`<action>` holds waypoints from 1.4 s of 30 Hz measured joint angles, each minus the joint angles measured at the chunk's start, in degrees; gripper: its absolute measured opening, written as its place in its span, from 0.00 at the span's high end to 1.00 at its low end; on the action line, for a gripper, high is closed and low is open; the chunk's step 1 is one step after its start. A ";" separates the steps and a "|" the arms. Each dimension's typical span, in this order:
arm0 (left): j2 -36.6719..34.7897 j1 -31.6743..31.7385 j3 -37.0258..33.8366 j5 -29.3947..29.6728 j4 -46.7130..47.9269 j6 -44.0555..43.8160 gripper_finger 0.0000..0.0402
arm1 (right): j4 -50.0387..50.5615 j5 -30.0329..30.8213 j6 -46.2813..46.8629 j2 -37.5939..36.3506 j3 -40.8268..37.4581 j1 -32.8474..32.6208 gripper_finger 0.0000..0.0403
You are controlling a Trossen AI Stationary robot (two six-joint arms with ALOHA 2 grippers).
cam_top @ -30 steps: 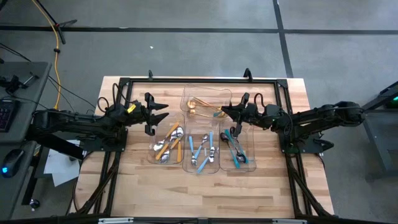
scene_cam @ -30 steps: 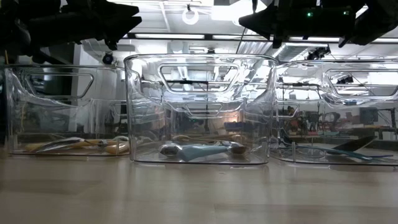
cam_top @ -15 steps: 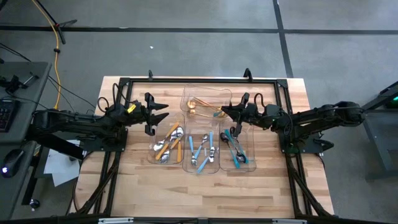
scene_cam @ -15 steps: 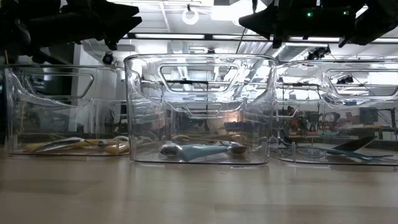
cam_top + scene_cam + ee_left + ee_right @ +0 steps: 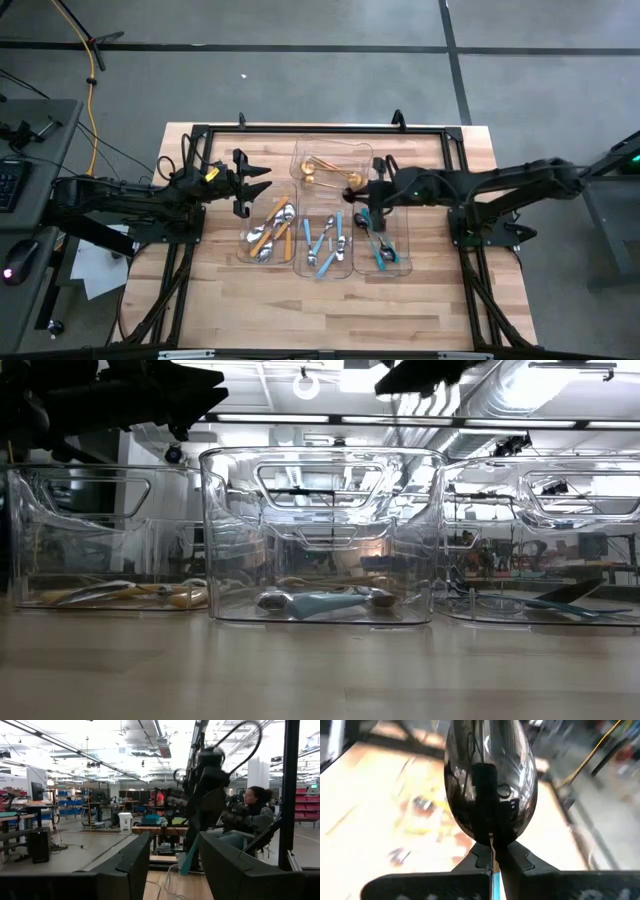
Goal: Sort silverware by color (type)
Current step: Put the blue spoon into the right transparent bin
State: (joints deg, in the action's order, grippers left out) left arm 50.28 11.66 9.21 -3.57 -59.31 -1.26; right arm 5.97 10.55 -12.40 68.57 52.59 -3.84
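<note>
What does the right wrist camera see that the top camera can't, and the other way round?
Only the right wrist view shows the dark spoon close up, its shiny bowl upright and its handle pinched between the right gripper's fingers. Only the high view shows all four clear trays, the sorted cutlery, and the left gripper waiting beside the orange-handled tray. Both show the wooden table and the right gripper over the trays.

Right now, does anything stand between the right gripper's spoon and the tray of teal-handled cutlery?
Nothing visible. The right gripper holds the dark spoon over the trays; the open teal-cutlery tray lies beside it. Left gripper waits apart.
</note>
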 joint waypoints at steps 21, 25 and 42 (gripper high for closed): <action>0.00 0.00 0.00 -0.13 1.10 -1.53 0.61 | 30.56 0.33 61.13 0.16 3.01 -8.21 0.99; 0.00 0.00 0.00 -0.13 1.17 -1.55 0.61 | 29.44 0.82 68.44 0.16 -1.47 -8.56 0.99; 0.00 -0.02 0.00 -0.11 1.05 -1.64 0.61 | 19.07 -3.77 78.75 0.21 -14.13 -5.46 0.99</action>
State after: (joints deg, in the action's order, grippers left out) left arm 50.28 11.64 9.21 -3.68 -58.26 -2.90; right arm 25.04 6.77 66.34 68.78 38.47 -9.30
